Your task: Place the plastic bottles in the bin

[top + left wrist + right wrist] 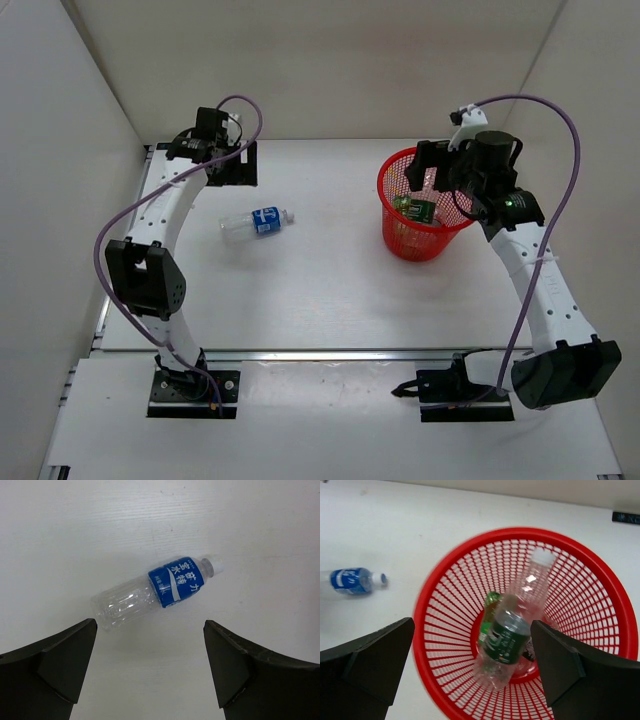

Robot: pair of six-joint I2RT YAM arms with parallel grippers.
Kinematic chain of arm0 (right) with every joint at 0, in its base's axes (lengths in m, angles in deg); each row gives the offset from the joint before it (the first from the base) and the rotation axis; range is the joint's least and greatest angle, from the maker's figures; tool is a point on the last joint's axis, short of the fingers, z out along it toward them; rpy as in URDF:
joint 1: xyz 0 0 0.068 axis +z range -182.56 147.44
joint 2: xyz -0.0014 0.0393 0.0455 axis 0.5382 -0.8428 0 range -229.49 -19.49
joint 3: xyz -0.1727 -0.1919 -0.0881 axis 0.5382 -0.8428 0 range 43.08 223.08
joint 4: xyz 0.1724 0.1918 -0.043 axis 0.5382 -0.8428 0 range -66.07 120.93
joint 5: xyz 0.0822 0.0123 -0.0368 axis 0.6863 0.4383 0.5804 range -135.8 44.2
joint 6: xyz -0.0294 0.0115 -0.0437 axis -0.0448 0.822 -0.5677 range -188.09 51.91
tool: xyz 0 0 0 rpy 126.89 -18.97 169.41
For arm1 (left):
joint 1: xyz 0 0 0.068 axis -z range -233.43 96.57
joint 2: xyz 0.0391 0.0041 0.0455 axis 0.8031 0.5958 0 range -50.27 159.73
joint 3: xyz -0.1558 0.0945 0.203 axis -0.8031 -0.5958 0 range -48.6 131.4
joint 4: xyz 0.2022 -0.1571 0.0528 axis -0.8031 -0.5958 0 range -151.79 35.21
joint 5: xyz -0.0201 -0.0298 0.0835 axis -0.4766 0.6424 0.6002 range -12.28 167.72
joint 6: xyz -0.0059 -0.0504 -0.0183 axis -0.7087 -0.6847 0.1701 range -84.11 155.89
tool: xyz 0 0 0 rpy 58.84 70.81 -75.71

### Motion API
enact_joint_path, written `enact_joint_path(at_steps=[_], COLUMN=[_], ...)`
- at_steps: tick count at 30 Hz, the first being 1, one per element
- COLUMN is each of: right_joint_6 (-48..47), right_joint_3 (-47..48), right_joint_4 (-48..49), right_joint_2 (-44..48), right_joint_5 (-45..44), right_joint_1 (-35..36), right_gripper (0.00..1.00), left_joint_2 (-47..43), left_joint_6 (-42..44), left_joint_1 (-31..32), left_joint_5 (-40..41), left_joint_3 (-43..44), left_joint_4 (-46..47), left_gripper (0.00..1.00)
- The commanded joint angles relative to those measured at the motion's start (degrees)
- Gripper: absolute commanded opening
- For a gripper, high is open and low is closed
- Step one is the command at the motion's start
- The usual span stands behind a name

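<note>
Both pairs of jaws are standing wide apart, gripping nothing. My left gripper (150, 630) is hovering well left of the bin (405, 240), and the blue-label bottle (160, 592) is lying on the table just beyond its fingertips, long axis running nearly across the gap, cap pointing toward the bin. I'm judging that arm far nearer. My right gripper (472, 625) is hanging over the bin, where the green-label bottle (506, 637) is tilting above the all-green bottle (491, 601).
</note>
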Motion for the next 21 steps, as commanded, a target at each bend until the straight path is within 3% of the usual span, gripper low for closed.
enact_joint_path(at_steps=[1, 4, 6, 9, 16, 21], right_joint_6=[-0.10, 0.60, 1.12, 1.66, 1.39, 0.52], right_joint_3=[6.37, 8.93, 9.72, 8.68, 7.70, 10.34], right_joint_4=[0.14, -1.70, -2.32, -1.27, 0.67, -4.16], right_joint_2=[2.93, 3.11, 3.28, 4.86, 6.36, 5.04], right_joint_5=[-2.91, 0.59, 5.42, 10.18, 13.88, 10.54], right_joint_1=[2.29, 1.42, 0.54, -0.43, -1.57, -1.04], right_gripper=[1.00, 1.00, 0.99, 1.00, 0.99, 0.99], left_joint_2=[-0.90, -0.11, 1.55, 6.20, 16.41, 16.86], left_joint_6=[2.14, 6.08, 10.37, 16.80, 30.16, 32.73], left_joint_1=[-0.92, -1.27, -2.23, -3.20, -3.03, -2.59], left_joint_5=[-4.91, -8.07, -15.69, -20.56, -23.89, -22.51], left_joint_3=[5.06, 5.95, 5.51, 8.57, 16.75, 12.46], left_joint_4=[-0.57, -0.83, -0.75, -4.08, -11.11, -10.50], left_gripper=[0.99, 0.99, 0.99, 0.98, 0.99, 0.98])
